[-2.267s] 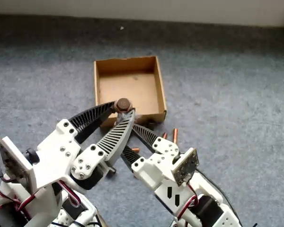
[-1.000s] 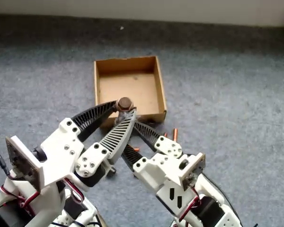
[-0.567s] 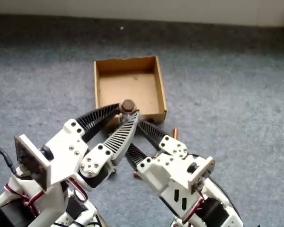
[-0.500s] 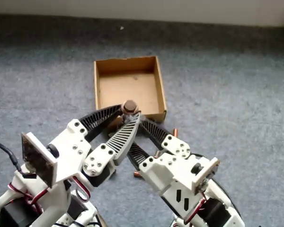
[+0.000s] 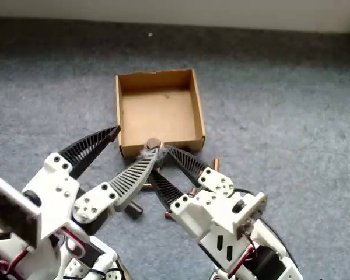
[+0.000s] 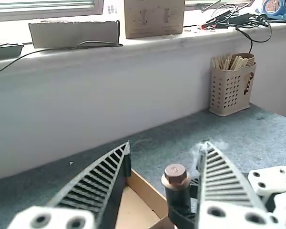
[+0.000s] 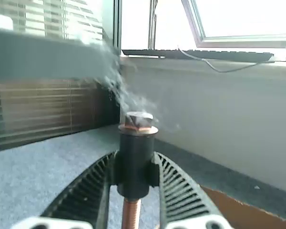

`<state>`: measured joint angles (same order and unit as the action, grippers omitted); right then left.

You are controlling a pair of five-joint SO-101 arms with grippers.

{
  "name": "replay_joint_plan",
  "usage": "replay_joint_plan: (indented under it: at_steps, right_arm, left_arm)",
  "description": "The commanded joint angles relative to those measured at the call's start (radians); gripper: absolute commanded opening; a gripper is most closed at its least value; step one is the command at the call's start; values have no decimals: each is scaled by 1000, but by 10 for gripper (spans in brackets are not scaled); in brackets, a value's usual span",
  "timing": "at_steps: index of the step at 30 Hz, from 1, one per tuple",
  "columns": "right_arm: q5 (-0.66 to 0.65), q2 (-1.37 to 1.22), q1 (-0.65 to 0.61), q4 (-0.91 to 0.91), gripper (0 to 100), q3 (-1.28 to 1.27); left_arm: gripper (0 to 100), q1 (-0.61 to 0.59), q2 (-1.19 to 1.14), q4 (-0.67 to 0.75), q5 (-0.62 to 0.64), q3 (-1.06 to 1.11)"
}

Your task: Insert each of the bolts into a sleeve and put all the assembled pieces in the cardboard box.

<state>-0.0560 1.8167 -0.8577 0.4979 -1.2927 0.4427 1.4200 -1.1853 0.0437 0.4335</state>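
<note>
A black sleeve (image 7: 133,164) with a copper bolt (image 7: 138,120) through it stands upright in my right gripper (image 7: 135,161), which is shut on it. In the high view this assembled piece (image 5: 153,144) hangs over the near wall of the cardboard box (image 5: 123,105), with the right gripper (image 5: 158,157) below it. My left gripper (image 5: 136,140) is open, its fingers (image 5: 93,146) spread on either side of the piece without touching it. The left wrist view shows the bolt head (image 6: 175,172) between the open left gripper (image 6: 166,144) fingers.
Loose copper bolts (image 5: 216,164) lie on the grey carpet beside the right arm, one more (image 5: 168,215) under it. A spare black sleeve (image 5: 134,209) lies near the left arm. The box's floor (image 5: 158,114) is bare.
My left gripper has opened, let go of the piece and moved to the left. The right gripper keeps the piece, now slightly nearer the box's front wall.
</note>
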Motion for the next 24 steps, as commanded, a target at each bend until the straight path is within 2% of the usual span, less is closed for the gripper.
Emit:
replay_joint_plan:
  at_steps: [1, 4, 9, 15, 18, 22, 24]
  right_arm:
    - [8, 10, 77, 99, 5, 58]
    - [8, 10, 165, 203, 5, 58]
    - [8, 10, 306, 404, 5, 47]
    - [8, 10, 412, 435, 5, -77]
    - [8, 8, 432, 433, 5, -101]
    - [8, -68, 433, 415, 5, -42]
    - [8, -171, 433, 381, 5, 13]
  left_arm:
    - [239, -13, -5, -69, -23, -94]
    - [238, -64, -5, -126, -69, -102]
    - [238, -255, -5, -176, -158, -27]
    - [234, -510, -5, -176, -193, 242]
    - [168, -615, -5, -147, -190, 406]
    - [18, -682, -5, -21, -193, 657]
    - [10, -696, -5, 54, -193, 773]
